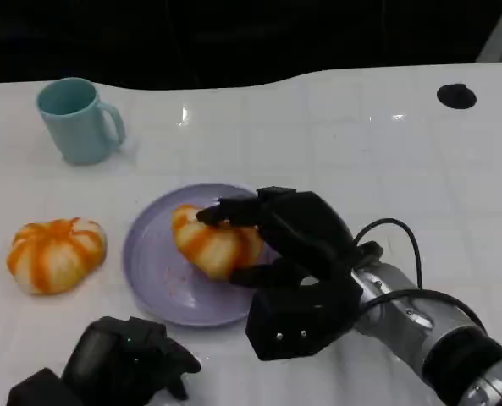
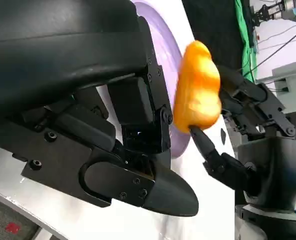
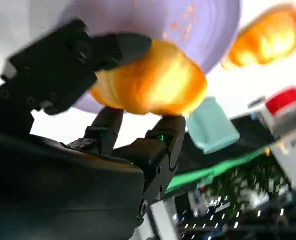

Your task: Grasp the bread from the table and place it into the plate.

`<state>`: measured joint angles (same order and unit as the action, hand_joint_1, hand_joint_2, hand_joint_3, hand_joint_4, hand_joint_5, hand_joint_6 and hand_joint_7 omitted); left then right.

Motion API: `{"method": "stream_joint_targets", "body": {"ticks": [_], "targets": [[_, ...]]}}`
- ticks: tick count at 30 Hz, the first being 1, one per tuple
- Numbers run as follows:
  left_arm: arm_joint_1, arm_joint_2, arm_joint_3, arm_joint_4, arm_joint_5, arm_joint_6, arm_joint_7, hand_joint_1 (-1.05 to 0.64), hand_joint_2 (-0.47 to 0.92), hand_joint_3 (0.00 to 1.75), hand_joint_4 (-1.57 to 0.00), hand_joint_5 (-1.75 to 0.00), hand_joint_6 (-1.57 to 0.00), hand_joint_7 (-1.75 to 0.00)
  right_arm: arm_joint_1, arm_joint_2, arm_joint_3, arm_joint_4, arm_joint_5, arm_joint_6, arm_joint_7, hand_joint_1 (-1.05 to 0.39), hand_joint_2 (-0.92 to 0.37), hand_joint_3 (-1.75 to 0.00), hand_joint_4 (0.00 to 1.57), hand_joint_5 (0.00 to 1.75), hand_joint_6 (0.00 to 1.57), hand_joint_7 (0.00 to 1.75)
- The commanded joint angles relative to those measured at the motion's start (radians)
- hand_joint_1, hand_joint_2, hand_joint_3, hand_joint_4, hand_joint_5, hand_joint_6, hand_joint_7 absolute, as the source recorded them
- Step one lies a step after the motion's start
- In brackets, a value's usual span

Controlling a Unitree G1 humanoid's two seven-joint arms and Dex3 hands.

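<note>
Right hand of mine grips the orange-and-white striped bread roll over the round lilac plate mid-counter: placing step. Left wrist view: my left hand holds nothing, fingers curled. Right wrist view: fingers clamp the roll; next, let go.

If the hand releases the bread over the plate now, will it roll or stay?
The bread, held by the right hand, looks lumpy and broad, so it probably settles rather than rolls. The plate has a raised rim, likely stopping any slide.
</note>
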<state>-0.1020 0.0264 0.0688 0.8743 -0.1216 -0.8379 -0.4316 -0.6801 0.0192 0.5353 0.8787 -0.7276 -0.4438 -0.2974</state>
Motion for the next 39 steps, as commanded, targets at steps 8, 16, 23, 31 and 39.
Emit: {"method": "stream_joint_targets", "body": {"ticks": [8,16,23,31,39], "targets": [[0.004,0.014,0.000,0.002,0.009,-0.006,0.001,-1.05,0.92,0.16,-1.25,-1.11,-1.43,-0.48,0.084,-0.079,-0.009,-0.221,0.045,0.045,0.180,-0.58,-0.92,-0.21,0.00,0.36,0.25,0.00],[-0.001,0.012,0.000,0.000,-0.006,0.009,-0.007,-1.05,0.92,0.14,-1.25,-1.10,-1.43,-0.48,0.156,-0.130,-0.026,-0.338,0.063,0.011,0.173,-0.59,-0.92,-0.21,0.05,0.44,0.28,0.02],[-0.014,0.012,-0.002,0.011,0.006,0.008,0.005,-1.05,0.92,0.14,-1.25,-1.10,-1.43,-0.48,0.274,-0.167,-0.105,-0.431,0.180,-0.126,0.143,-0.49,-0.92,-0.24,0.28,0.64,0.48,0.12],[-0.008,0.004,-0.011,-0.003,0.010,0.017,0.011,-1.05,0.92,0.15,-1.25,-1.09,-1.43,-0.47,0.416,-0.162,-0.194,-0.534,0.318,-0.212,0.154,-0.36,-0.92,-0.12,0.56,0.85,0.77,0.26],[-0.003,0.003,-0.009,-0.006,0.002,0.016,0.008,-1.05,0.92,0.14,-1.26,-1.09,-1.43,-0.47,0.483,-0.158,-0.247,-0.490,0.432,-0.400,0.166,-0.31,-0.92,-0.20,0.60,1.30,0.68,0.80]]}}
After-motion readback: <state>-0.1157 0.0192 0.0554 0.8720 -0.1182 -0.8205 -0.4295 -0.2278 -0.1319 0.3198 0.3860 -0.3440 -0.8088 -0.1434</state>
